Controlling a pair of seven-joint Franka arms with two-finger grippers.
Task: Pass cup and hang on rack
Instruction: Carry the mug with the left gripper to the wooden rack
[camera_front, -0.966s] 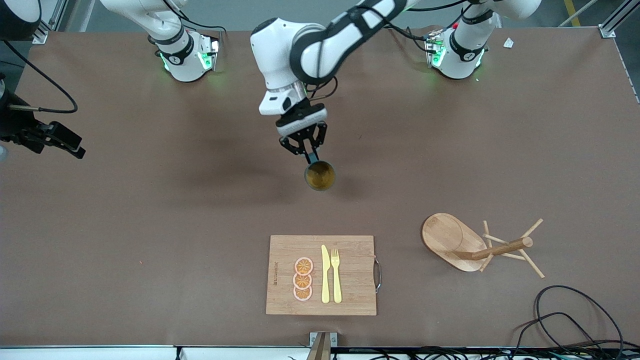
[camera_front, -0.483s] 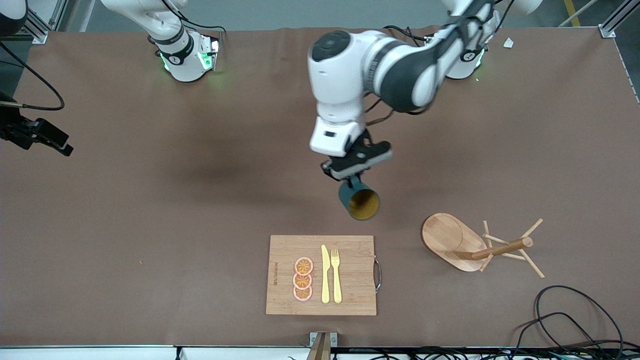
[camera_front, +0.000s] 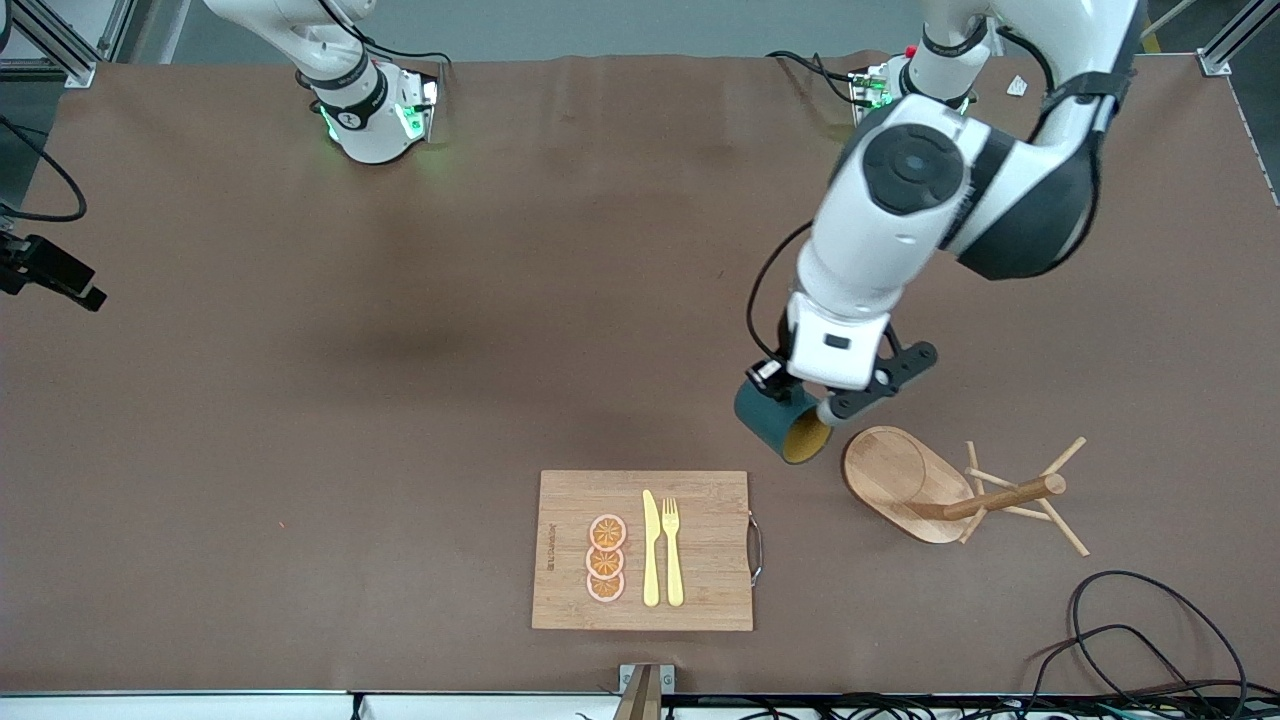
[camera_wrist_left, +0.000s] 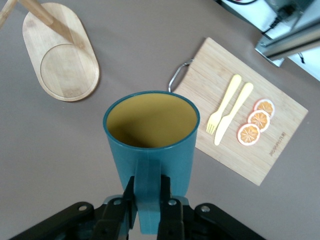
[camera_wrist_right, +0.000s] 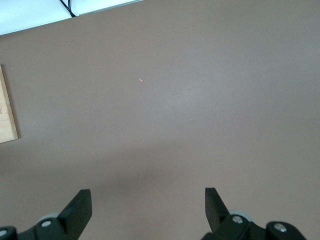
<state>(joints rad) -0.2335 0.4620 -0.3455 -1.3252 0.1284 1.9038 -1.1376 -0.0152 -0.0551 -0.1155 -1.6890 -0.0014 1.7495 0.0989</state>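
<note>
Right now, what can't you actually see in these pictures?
- Left gripper: in the front view, the arm's own wrist covers its grip on the cup.
- Rack: in the left wrist view, the edge cuts off post and pegs.
- Right gripper: mostly outside the front view.

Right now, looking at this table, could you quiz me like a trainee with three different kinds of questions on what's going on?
1. True or false: the left gripper is shut on the cup by its handle.
2. Multiple choice: what lies on the cutting board? A) a spoon and a plate. B) a yellow knife, a yellow fork and three orange slices. C) nothing but a mug.
3. Fill in: the rack is standing ____ on the table, not tipped over.

Key:
1. True; the cup is in the air, close to the rack's base.
2. B.
3. Upright, its post pointing up.
</note>
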